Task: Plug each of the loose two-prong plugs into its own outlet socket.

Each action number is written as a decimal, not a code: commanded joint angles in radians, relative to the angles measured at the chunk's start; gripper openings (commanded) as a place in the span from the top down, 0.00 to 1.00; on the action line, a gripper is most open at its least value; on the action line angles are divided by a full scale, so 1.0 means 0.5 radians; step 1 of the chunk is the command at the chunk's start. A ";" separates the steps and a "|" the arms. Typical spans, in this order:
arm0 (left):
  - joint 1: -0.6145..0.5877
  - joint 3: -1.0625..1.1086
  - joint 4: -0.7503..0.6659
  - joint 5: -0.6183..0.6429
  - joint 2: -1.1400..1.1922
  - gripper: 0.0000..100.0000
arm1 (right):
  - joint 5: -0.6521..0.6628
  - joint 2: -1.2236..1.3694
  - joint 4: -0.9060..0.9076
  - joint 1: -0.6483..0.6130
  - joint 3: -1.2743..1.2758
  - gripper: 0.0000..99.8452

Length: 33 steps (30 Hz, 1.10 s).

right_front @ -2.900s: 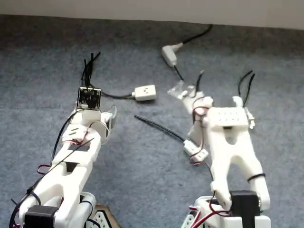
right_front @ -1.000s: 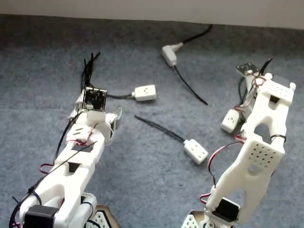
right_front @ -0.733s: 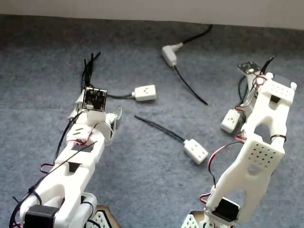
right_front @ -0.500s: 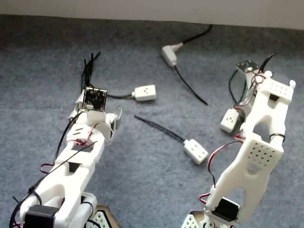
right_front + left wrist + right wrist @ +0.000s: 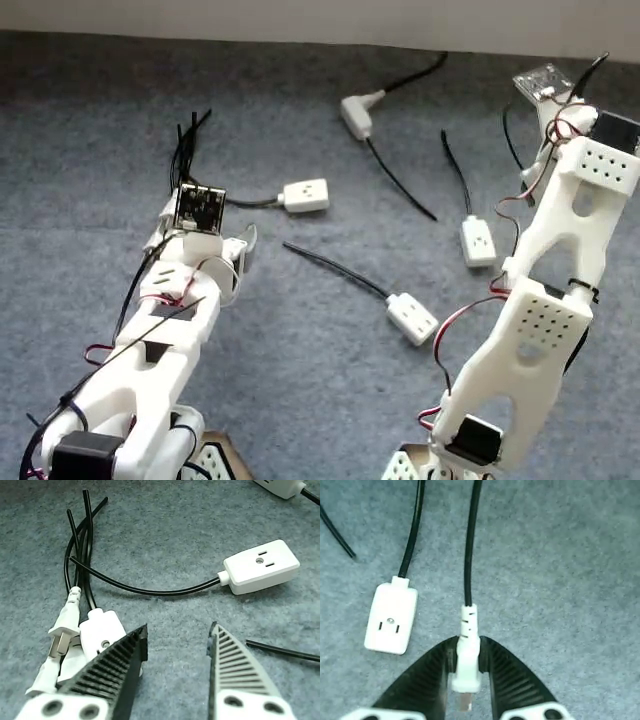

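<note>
**A:** What carries everything?

**B:** A grey, carpet-like tabletop (image 5: 320, 420), with black cords trailing over it.

**A:** And the arms?

**B:** Both are white. The left arm (image 5: 160, 330) lies low along the near left. The right arm (image 5: 545, 320) stands taller at the right edge, with its wrist up toward the far side.

**A:** How is the left pincer?

**B:** The left pincer (image 5: 177, 627) is partly open just over the fabric, with nothing between its jaws.

**A:** And the right pincer?

**B:** The right pincer (image 5: 468, 641) is clamped on a held plug (image 5: 467, 672). The plug is white, its two prongs point back toward the wrist, and its black cord (image 5: 470, 540) runs straight out from the jaws.

**A:** Where are the sockets?

**B:** Three white ones lie flat in the open with their faces up, and a fourth lies among the loose plugs. Of the three, the left socket (image 5: 306, 195) rests just beyond the left arm, out ahead of the open jaws. The middle socket (image 5: 412, 317) sits between the two arms. The right socket (image 5: 478, 241) lies close to the right arm. In the right wrist view it is beside the held plug but apart from it.

**A:** Anything else that's white?

**B:** Another socket lies near the far edge, with a plug already in it and a cord from each.

**A:** And the plugs that aren't held?

**B:** The loose plugs (image 5: 75, 630) lie bunched right beside one jaw of the left pincer. Their cords are gathered together and run away across the fabric.
</note>
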 commanded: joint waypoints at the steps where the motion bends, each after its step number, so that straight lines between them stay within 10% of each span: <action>1: 0.038 -0.057 -0.021 0.018 -0.041 0.79 | -0.028 -0.075 0.097 -0.100 -0.137 0.99; 14: 0.041 -0.057 -0.021 0.018 -0.041 0.79 | -0.727 -0.075 0.100 -0.554 -0.585 0.99; 33: 0.041 -0.057 -0.025 0.018 -0.041 0.79 | -1.117 -0.799 0.100 -1.349 0.195 0.99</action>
